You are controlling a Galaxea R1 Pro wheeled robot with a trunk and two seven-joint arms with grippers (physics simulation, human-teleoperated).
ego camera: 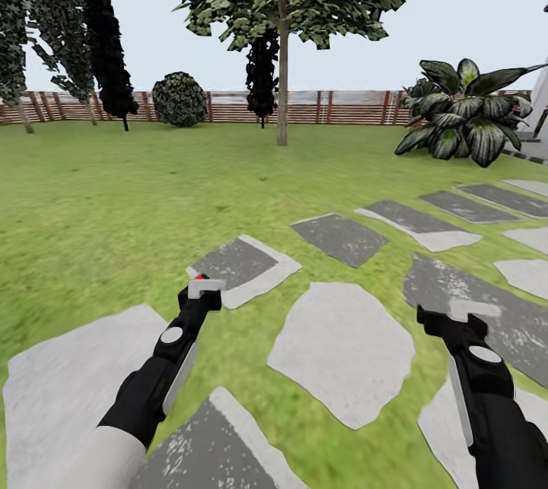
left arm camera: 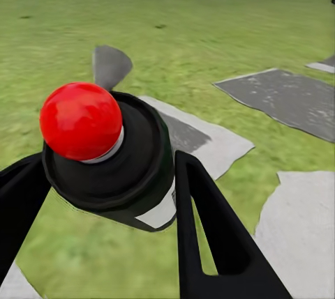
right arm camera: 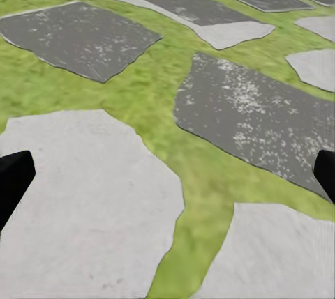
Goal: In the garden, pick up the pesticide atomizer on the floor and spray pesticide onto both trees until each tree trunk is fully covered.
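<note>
Fingers [left arm camera: 202,236] round atomizer [left arm camera: 112,152], L arm fwd

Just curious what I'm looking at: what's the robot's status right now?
Left gripper shut on atomizer. Right gripper open, empty. Tree trunk ahead across lawn, path clear.

the pesticide atomizer [left arm camera: 112,163], dark and round-bodied with a red cap and a white label patch, sits clamped between the left gripper's [left arm camera: 105,208] black fingers. at twelve o'clock in the head view, one tree [ego camera: 282,71] stands upright on the lawn [ego camera: 114,200], trunk pale grey-brown.
</note>
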